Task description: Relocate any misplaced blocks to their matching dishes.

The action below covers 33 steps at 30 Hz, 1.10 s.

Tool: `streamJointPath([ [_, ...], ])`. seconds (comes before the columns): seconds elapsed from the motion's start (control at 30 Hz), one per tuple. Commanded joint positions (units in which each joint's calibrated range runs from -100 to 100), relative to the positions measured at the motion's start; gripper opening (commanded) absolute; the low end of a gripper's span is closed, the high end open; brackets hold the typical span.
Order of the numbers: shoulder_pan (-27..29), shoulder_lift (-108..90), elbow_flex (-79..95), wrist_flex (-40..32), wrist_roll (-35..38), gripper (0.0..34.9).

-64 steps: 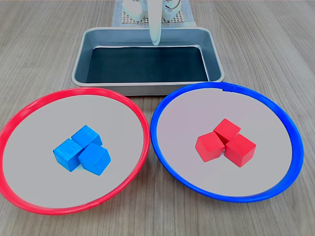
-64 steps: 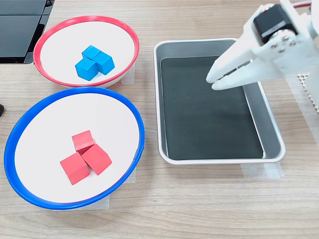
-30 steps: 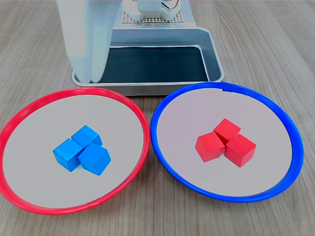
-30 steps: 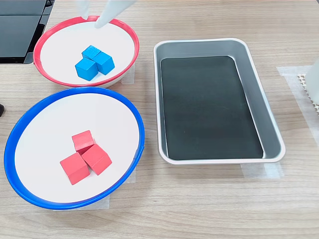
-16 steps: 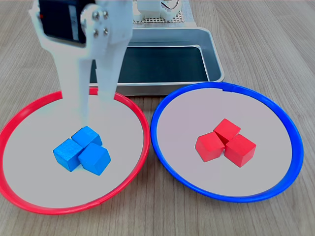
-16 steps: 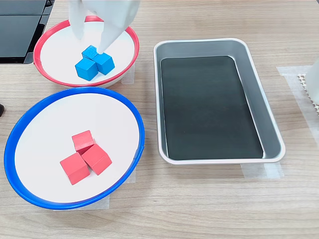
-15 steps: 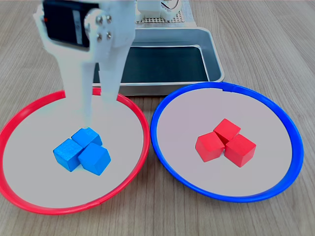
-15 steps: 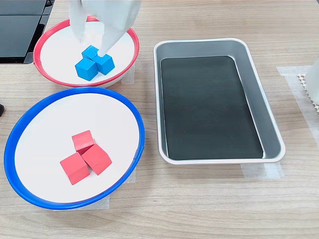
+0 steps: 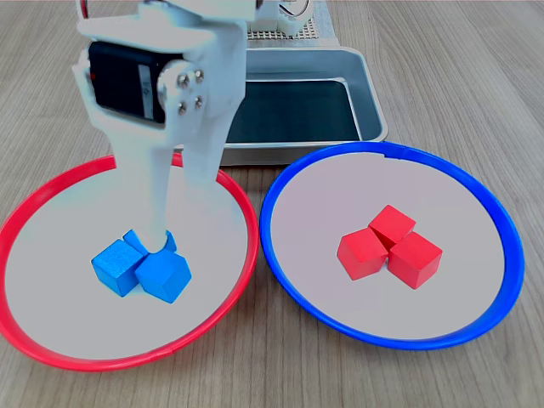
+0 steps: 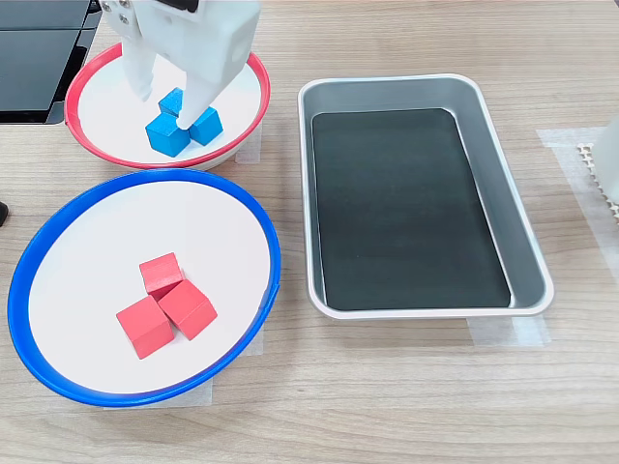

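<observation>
Three blue blocks sit clustered in the red-rimmed dish. Three red blocks sit clustered in the blue-rimmed dish. My white gripper is open and low over the blue cluster. In the second exterior view its two fingers stand on either side of the rear blue block. In the first exterior view the longer finger hides most of that block. I cannot tell whether a finger touches it.
A rectangular grey metal tray with a dark floor stands beyond the dishes in the first exterior view, at the second exterior view's right. A dark flat object lies at the second exterior view's top left.
The gripper swung from above the tray over to the red-rimmed dish, then came down onto the blue cluster, opening on the way. No block has moved.
</observation>
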Motion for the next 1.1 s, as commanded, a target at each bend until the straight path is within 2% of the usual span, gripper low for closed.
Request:
streamJointPath([
  [0.0,1.28,0.40,-3.29,-0.06,0.78,12.3],
  [0.5,1.84,6.54,-7.30,-1.05,1.76,14.6],
  [1.07,1.75,11.40,-9.48,-3.19,2.25,15.4],
])
